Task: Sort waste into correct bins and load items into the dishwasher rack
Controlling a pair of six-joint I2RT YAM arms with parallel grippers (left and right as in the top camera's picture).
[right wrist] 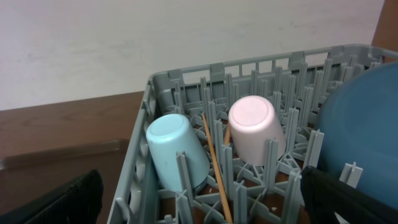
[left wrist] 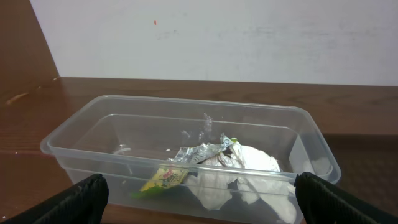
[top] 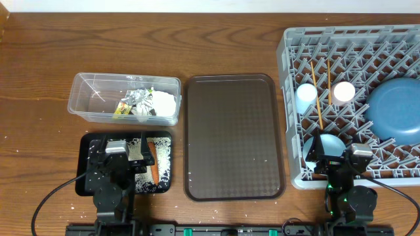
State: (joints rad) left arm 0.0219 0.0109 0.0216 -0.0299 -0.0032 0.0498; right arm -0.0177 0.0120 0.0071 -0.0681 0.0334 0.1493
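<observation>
On the right of the wooden table (top: 39, 65), the grey dishwasher rack (top: 287, 98) held a light-blue cup (top: 306, 95) and a pale pink cup (top: 343, 92), both upside down. The wooden chopsticks (top: 316, 88) lay between the cups, a dark-blue plate (top: 396, 108) sat to their right, and a white-and-light-blue bowl (top: 330, 145) sat near the front edge. The right gripper (right wrist: 199, 193) hovered at that edge, jaws spread wide, grasping nothing. At the left, the clear tub (top: 85, 98) contained the crumpled tissue (top: 163, 101) and the silver-and-yellow wrapper (top: 134, 99). Just in front of it, the black tray (top: 88, 147) held the carrot (top: 151, 160) and scattered rice grains (top: 164, 174). The left gripper (left wrist: 200, 202) hung above this tray, fingers wide apart and empty. A brown serving tray (top: 233, 137) lay between the two sides.
</observation>
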